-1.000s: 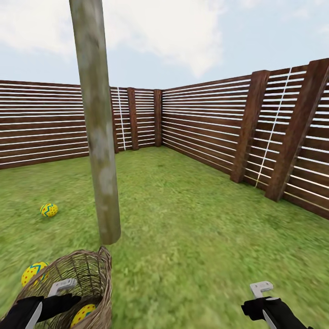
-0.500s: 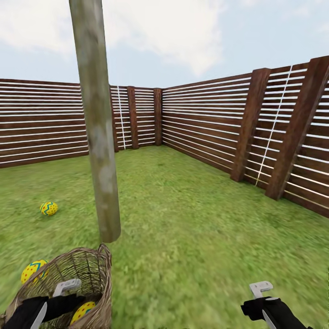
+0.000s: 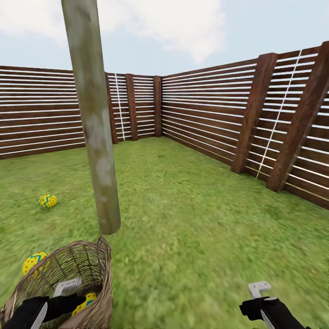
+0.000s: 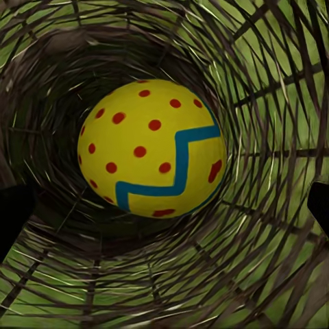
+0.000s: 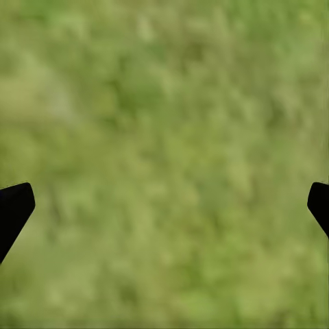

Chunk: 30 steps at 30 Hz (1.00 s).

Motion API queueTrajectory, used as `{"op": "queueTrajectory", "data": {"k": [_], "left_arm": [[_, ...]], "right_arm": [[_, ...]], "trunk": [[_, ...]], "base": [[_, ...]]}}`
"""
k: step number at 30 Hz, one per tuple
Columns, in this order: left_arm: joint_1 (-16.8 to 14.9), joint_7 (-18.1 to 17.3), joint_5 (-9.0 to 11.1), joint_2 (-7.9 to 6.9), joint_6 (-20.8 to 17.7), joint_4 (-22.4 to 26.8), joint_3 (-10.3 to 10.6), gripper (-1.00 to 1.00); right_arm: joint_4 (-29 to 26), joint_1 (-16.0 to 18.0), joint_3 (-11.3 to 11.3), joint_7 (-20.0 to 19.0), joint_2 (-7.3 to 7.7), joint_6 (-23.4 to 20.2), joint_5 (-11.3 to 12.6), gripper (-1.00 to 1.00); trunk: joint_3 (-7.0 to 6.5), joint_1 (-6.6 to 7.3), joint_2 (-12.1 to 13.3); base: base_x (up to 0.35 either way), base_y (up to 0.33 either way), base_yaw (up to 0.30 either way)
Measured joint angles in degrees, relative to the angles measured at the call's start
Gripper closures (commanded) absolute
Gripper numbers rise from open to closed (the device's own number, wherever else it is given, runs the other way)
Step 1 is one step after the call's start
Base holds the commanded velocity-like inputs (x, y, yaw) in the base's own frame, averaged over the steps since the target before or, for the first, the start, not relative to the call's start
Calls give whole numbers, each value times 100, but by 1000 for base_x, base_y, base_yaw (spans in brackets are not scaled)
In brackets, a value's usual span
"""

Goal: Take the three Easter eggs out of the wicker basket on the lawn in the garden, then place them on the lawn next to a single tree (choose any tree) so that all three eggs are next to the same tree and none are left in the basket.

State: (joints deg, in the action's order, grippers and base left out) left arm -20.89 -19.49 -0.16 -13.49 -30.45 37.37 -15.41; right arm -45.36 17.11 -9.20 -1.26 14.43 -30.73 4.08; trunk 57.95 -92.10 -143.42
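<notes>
Left gripper [image 4: 164, 212] reaches into the basket [image 3: 98, 262], fingers spread wide around the last egg [image 4: 152, 147] inside. Basket sits just beside the trunk [image 3: 98, 151]; two eggs [image 3: 48, 200] [image 3: 33, 262] lie on grass nearby. Right gripper [image 5: 164, 209] hangs spread, empty.

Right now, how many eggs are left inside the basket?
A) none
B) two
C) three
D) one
D: the left wrist view looks into the basket at a single egg, and the head view shows two more eggs out on the lawn, one further off left of the trunk and one just outside the basket's rim.
</notes>
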Motion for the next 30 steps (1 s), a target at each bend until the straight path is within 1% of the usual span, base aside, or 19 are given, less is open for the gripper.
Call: {"op": "queueTrajectory", "data": {"k": [2, 10, 14, 22, 28, 30], "left_arm": [[0, 0, 0, 0, 0, 0, -2, -100], [0, 0, -1, 1, 18, 0, -6, -100], [0, 0, 0, 1, 9, 1, -1, -100], [-1, 0, 0, 1, 9, 0, -2, -100], [0, 0, 1, 10, 16, 0, -8, -100], [0, 0, -2, 41, 17, 0, -8, -100]], "right_arm": [[0, 0, 0, 0, 0, 2, 0, -100], [38, 0, 0, 0, -6, 6, 0, -100], [183, 0, 6, 0, -7, 15, -6, -100], [211, 0, 2, 0, -9, 16, -9, -100], [211, 0, 2, 0, -9, 15, -9, -100], [211, 0, 2, 0, -14, 15, -8, -100]], "trunk": [[44, -5, -3], [45, -4, -3], [45, -2, -3], [45, -1, -3], [45, -5, -3], [45, -5, -3]], "base": [[0, 0, 0], [21, 0, 0], [267, 41, 0], [322, 46, 0], [75, 1, 0], [4, 0, 0]]}}
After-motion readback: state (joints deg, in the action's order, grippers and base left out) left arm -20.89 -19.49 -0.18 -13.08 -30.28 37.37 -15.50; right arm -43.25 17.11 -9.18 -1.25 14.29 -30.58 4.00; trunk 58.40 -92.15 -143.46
